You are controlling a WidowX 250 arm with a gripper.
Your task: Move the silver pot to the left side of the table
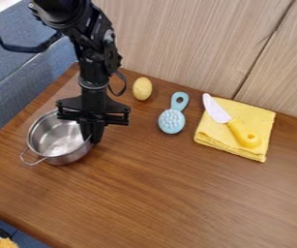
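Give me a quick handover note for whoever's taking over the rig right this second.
Gripper: down at the right rim of the silver pot; whether it grips the rim, I can't tell.
Pot: upright on the left side of the table, its loop handle toward the near left.
Done: the pot is on the left side, as asked.
Left: probably just let go if gripping, then lift the gripper clear.

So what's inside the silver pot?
Bare, shiny metal shows inside the silver pot. The gripper comes down at its right rim and hides a bit of the inside there.
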